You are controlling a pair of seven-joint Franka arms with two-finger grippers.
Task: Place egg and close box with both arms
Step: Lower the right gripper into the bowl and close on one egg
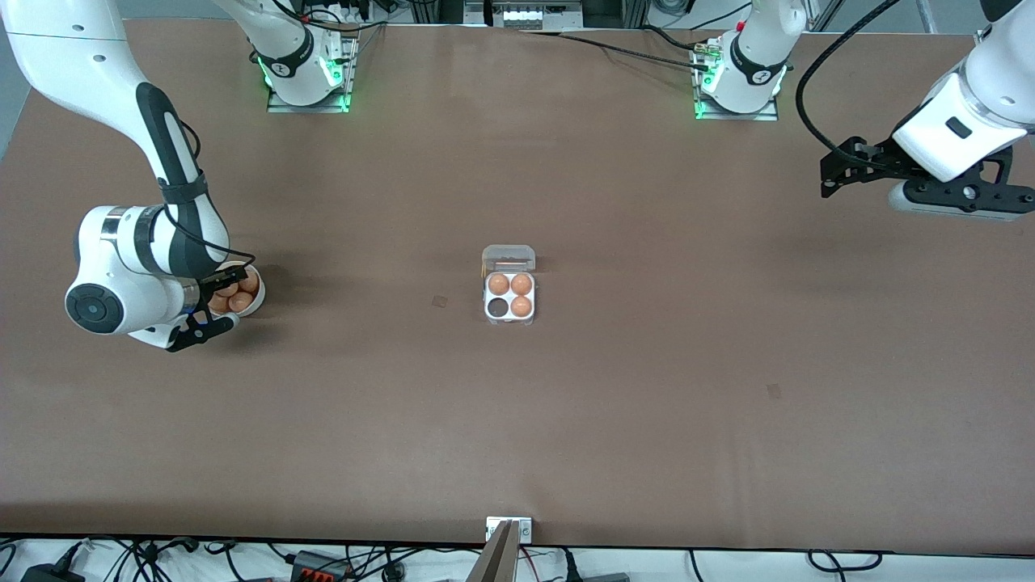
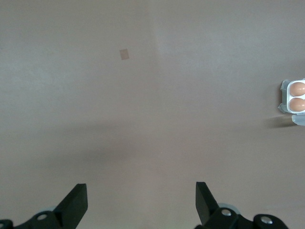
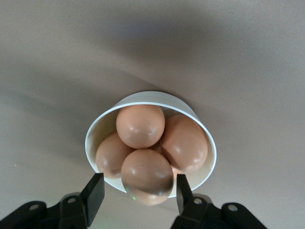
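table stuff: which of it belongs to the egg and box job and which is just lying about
Part of the job:
- box, lid open, three eggs in, one cell empty
- bowl of eggs toward the right arm's end
- right gripper, closing around the top egg in the bowl
- left gripper, open, waiting over bare table

Just lying about:
- small tape patches on the table

— Where's the right gripper (image 3: 137, 191)?
— Low at the right arm's end of the bench, wrist bent down, fingers (image 3: 95, 190) closing.
— And the left gripper (image 2: 141, 202)?
— Up in the air at the left arm's end, waiting, fingers parted, holding nothing.
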